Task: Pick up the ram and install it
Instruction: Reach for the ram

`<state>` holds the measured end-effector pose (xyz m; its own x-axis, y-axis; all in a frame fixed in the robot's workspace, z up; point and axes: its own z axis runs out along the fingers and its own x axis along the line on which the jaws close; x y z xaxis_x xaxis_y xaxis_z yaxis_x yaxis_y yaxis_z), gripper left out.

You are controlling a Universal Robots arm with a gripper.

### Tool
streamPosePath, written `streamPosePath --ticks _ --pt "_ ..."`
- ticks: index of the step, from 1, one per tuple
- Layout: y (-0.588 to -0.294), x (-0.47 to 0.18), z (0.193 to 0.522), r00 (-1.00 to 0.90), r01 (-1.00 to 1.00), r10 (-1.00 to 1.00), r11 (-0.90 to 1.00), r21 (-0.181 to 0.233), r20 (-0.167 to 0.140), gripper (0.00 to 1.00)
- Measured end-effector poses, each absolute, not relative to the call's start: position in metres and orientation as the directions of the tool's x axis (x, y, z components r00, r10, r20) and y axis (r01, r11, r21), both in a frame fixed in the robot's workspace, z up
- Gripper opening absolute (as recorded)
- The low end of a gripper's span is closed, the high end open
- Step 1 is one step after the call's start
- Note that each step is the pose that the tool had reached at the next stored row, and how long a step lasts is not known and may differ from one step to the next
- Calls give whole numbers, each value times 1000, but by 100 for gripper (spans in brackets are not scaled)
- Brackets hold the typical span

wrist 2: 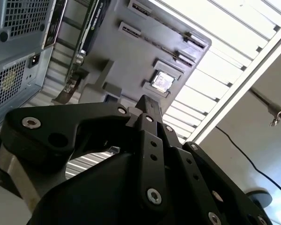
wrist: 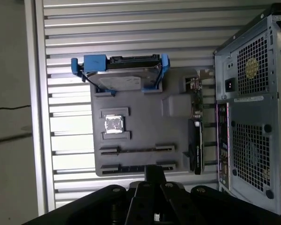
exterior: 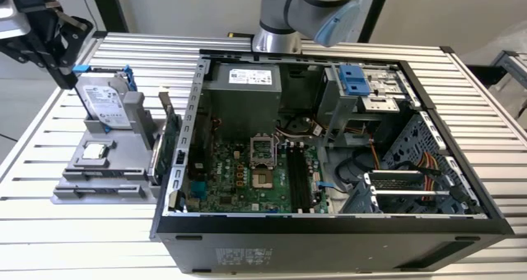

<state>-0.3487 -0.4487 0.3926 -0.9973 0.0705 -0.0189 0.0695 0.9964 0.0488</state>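
A table (exterior: 74, 243) of ribbed silver aluminium slats takes up most of the exterior view, the slats running across the frame. Behind it are a pale wall (exterior: 445, 15) and dark frame posts (exterior: 107, 8). A second slatted surface (exterior: 512, 67) shows at the right edge. In the first wrist view a grey floor (wrist: 9, 61) lies beyond the table's edge rail (wrist: 33, 117), with a thin black cable (wrist: 9, 108) across it.

An open black computer case (exterior: 329, 237) lies on its side at centre frame with its motherboard (exterior: 239, 181) exposed. The arm's base (exterior: 276, 39) stands just behind it. At left frame, just beside the case, a grey parts holder (exterior: 70, 192) carries a hard drive (exterior: 103, 104) on edge, a processor chip (exterior: 97, 150) and a green card (exterior: 170, 147) standing next to the case.

The gripper (wrist: 154, 171) hangs at the upper left of the exterior frame, above the holder. In both wrist views its fingertips (wrist 2: 147, 107) meet with nothing between them. Where the ram sits I cannot tell: a thin dark strip (wrist: 131, 167) runs along the holder's outermost long slot, too slim to identify.
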Motion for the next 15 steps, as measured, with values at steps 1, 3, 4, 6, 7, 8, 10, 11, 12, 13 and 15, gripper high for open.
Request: streamPosePath --ticks 1,3,4,6,7,8,10,11,12,13,15 --pt "-450 -349 393 -997 69 70 996 49 -19 0" --pt "-453 -349 393 -998 65 66 997 49 -19 0" --pt "-455 -349 393 -998 63 64 997 49 -19 0" --pt "-458 -349 393 -998 60 61 997 49 -19 0" --pt "-460 -349 393 -998 58 59 997 49 -19 0" --pt "-461 -350 393 -998 56 57 997 49 -19 0" --pt "-464 -350 393 -998 51 52 997 49 -19 0" --pt "-465 -350 393 -999 50 51 998 49 -19 0" --pt "-467 -350 393 -999 48 49 998 49 -19 0" --pt "-468 -350 393 -999 46 47 998 49 -19 0" --pt "-470 -351 393 -999 43 44 998 49 -19 0"
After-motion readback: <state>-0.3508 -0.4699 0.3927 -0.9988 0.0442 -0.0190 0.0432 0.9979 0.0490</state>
